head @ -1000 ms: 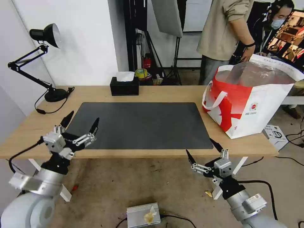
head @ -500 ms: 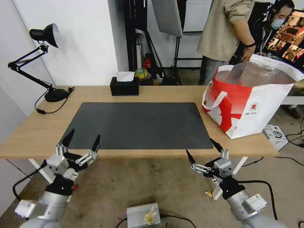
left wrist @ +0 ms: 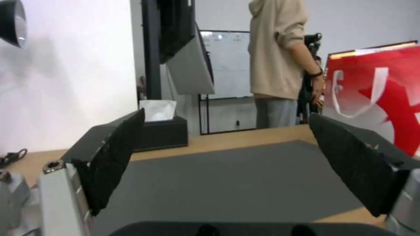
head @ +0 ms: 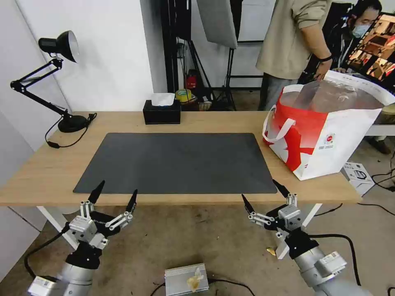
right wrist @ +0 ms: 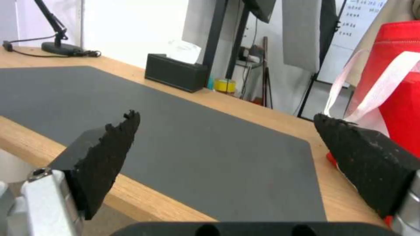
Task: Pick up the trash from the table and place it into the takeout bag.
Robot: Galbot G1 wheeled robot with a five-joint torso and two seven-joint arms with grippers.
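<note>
I am holding my left gripper (head: 118, 188) low, at about 7 o'clock, just in front of the near edge of the table (head: 41, 164) and a bit above its top. Its two black fingers are spread wide apart and nothing is between them. My right gripper (head: 259, 190) is hanging at about 5 o'clock, also just in front of the near edge, and its fingers are spread wide and holding nothing too. The takeout bag (head: 329, 135) is standing on the table at about 2 o'clock, past the right end of the dark grey mat (head: 181, 162). Its mouth is gaping open, so the silver foil lining (head: 333, 94) is facing up. I cannot tell what is lying inside it. A black tissue box (head: 161, 113) is sitting at 12 o'clock, at the far edge of the table, and a black desk lamp (head: 61, 45) is standing at 10 o'clock. Those two are not trash, so I am leaving them alone. I am thinking the bag is soft and floppy, not stiff. Its sides would fold in if I pushed on them, and it could tip over the table end because it is sitting so close to it. The best place to take hold looks like a white strap handle (head: 279, 123), which is hanging loose on the side nearest the mat.
</note>
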